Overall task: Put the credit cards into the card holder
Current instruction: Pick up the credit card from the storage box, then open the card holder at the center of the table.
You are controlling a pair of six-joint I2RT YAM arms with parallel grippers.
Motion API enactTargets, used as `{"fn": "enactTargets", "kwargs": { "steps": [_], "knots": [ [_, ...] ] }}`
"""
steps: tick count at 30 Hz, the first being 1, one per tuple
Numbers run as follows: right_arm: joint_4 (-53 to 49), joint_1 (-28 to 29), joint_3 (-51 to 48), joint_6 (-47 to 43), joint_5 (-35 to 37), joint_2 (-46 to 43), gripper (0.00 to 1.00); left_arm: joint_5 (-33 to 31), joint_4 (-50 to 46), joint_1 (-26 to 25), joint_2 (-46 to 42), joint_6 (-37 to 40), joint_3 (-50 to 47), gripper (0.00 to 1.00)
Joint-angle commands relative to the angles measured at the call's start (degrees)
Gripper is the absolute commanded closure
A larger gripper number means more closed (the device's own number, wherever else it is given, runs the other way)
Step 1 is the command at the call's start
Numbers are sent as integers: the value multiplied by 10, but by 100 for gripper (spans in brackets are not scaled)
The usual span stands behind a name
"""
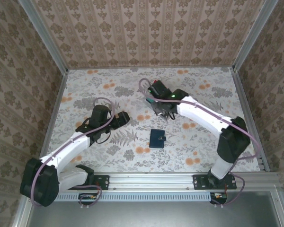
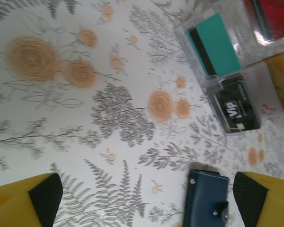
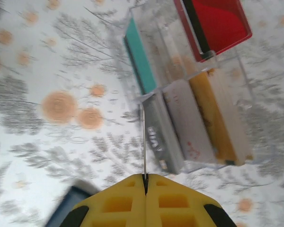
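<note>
Top external view: the right tool hangs over the clear plastic slotted rack at the far middle of the floral-patterned surface. The small dark navy folding card holder lies flat and looks closed, nearer the arm bases and well apart from the rack. The left tool sits off to the left of it, low over the surface.

Left wrist view: the left tool is spread wide with nothing between its yellow, black-padded fingers. The card holder lies just inside the right-hand finger, tab closure showing. Further off, the rack holds a teal plastic card, a dark card printed "VIP", a tan-orange card and a red card.

Right wrist view: the right tool is pressed together, pinching what looks like a thin card seen edge-on at the rack's near corner. Its colour is anyone's guess. A white-grey card stands between the VIP and tan-orange ones.

So it reads as the pick-up step, with no card in the holder yet. Next up, probably: lift that card straight out of the rack and carry it over. The holder looks shut, so the left tool likely has to open or steady it first.
</note>
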Motion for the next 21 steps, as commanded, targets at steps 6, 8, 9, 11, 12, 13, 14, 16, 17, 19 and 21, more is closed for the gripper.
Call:
{"fn": "enactTargets", "kwargs": {
  "steps": [6,8,9,11,12,13,14,16,17,19,21],
  "knots": [
    [223,-81,-188,330,-283,-149,97,176,124,0,69,-23,71,11],
    [271,-82,-220,377,-301,-176,97,205,165,-4,89,-42,75,12],
    [293,-82,-235,398,-314,-180,97,217,184,-6,100,-55,79,12],
    [329,-84,-254,430,-333,-186,97,243,218,-10,124,-73,89,13],
    [343,-85,-262,439,-340,-187,97,256,231,-11,133,-82,92,14],
    [357,-87,-270,448,-349,-189,97,273,251,-13,143,-93,94,14],
    [369,-91,-276,454,-358,-190,97,280,261,-14,151,-102,95,15],
    [392,-98,-287,468,-377,-190,97,301,281,-13,169,-117,101,16],
    [407,-103,-294,476,-389,-190,97,312,295,-13,177,-125,103,17],
    [442,-112,-308,496,-415,-187,97,327,331,-14,191,-145,102,22],
    [474,-118,-318,511,-434,-186,97,343,365,-14,206,-166,105,28]
  ]
}}
